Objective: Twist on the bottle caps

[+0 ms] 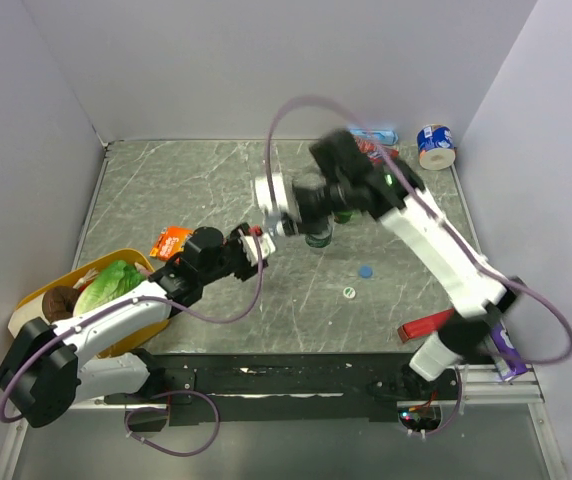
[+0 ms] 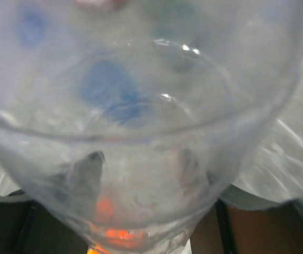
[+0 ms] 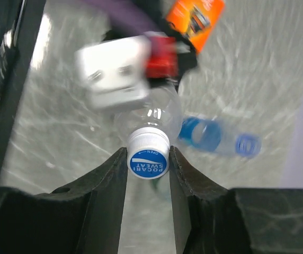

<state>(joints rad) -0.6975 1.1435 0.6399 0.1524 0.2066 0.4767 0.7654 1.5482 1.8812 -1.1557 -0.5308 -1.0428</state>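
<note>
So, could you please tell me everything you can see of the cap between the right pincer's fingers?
The cap is small and round, seemingly plastic: a white ribbed side wall and a blue top printed in white with POCARI SWEAT and OPEN. It sits on the neck of the clear bottle, its top facing the right wrist camera. The right pincer has a black finger against each side, apparently gripping it.

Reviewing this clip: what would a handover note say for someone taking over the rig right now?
Left gripper: shut on clear bottle.
Right gripper: shut on blue-topped cap, which sits on that bottle's neck.
Plain blue cap and green-rimmed cap lie loose on the table; green bottle stands beyond them.
Done: cap placed.
Left: twist it tight, then cap the green bottle.
</note>
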